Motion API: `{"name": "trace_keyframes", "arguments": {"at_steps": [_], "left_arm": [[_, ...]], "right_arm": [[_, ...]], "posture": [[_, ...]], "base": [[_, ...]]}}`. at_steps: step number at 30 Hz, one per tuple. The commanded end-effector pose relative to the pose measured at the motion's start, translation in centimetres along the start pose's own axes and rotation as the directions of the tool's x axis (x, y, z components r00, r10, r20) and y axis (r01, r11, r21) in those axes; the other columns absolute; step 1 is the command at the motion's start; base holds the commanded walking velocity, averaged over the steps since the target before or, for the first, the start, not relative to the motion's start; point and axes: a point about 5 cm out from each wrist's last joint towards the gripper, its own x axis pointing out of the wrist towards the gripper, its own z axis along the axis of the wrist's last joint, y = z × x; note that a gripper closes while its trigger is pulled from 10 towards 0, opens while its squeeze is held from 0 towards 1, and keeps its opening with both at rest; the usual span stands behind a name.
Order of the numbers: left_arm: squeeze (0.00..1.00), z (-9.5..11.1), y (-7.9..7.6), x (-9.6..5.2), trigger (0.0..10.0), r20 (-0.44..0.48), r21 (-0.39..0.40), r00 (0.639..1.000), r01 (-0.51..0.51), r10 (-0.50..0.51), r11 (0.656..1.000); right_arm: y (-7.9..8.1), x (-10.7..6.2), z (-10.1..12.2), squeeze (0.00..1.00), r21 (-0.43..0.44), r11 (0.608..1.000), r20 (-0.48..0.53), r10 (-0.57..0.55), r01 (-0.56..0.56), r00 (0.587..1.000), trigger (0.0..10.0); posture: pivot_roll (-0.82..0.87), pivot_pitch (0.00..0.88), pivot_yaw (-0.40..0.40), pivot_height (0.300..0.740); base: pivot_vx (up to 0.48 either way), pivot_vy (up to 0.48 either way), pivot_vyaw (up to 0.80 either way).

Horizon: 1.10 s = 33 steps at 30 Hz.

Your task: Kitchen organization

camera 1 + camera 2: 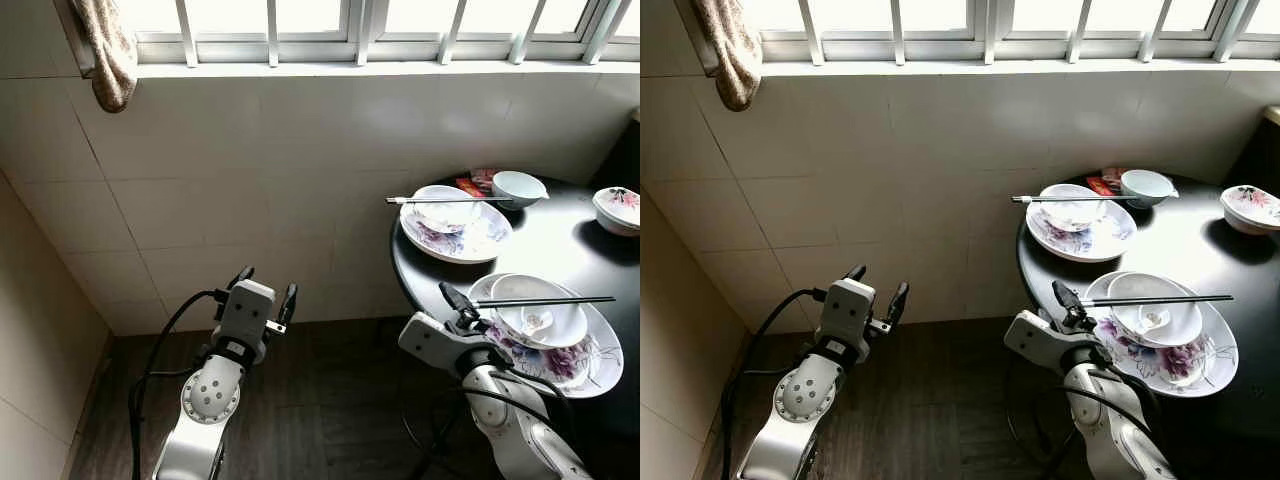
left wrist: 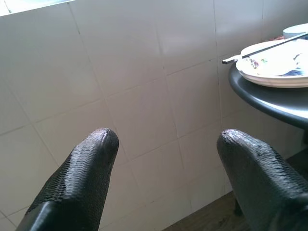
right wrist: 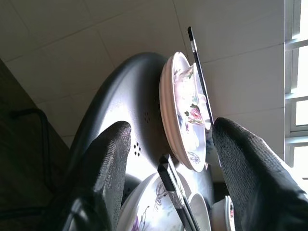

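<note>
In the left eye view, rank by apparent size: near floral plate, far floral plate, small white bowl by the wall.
1. Near floral plate, though nearness to the camera inflates it.
2. Far floral plate.
3. Small white bowl.

Head eyes look down; left wrist faces wall, right wrist table (image 1: 560, 250).

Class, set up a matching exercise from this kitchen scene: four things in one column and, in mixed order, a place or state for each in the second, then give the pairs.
Things
1. near chopsticks
2. cloth
3. left gripper
4. small plain bowl

Places or states
A. hangs at the window's left end
B. open, held up before the tiled wall, holding nothing
C. lie across the bowl on the nearest floral plate
D. stands on the black table behind the far floral plate

Pairs: 1-C, 2-A, 3-B, 4-D
</note>
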Motion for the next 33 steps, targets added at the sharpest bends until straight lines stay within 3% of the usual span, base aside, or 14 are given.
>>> {"name": "trace_keyframes", "arguments": {"at_steps": [1,7,17,33], "left_arm": [[0.0,0.0,0.1,0.2,10.0,-0.006,-0.011,1.0,0.003,-0.003,1.0],[0.0,0.0,0.3,0.2,10.0,-0.007,-0.014,1.0,0.004,-0.004,1.0],[0.0,-0.1,0.5,0.3,10.0,-0.009,-0.01,1.0,0.008,-0.008,1.0],[0.0,-0.1,0.4,0.4,10.0,-0.007,-0.012,1.0,0.009,-0.009,1.0]], "right_arm": [[-0.2,0.2,0.1,0.0,-0.049,0.999,0.003,-0.003,0.003,1.0,10.0],[0.1,0.3,-0.2,0.0,-0.072,0.997,-0.018,0.006,-0.007,1.0,10.0],[0.1,0.7,-1.0,0.0,-0.002,1.0,-0.085,0.026,-0.026,0.996,10.0],[-0.2,2.2,-1.2,0.0,-0.013,0.999,-0.071,0.04,-0.041,0.997,10.0]], "posture": [[0.03,0.0,-0.032,0.74],[0.03,0.0,-0.03,0.74],[0.04,0.0,-0.02,0.74],[0.05,0.0,-0.024,0.74]], "base": [[0.0,0.0,0.0],[0.0,0.0,0.0],[0.0,0.0,0.0],[0.0,0.0,0.0]]}}
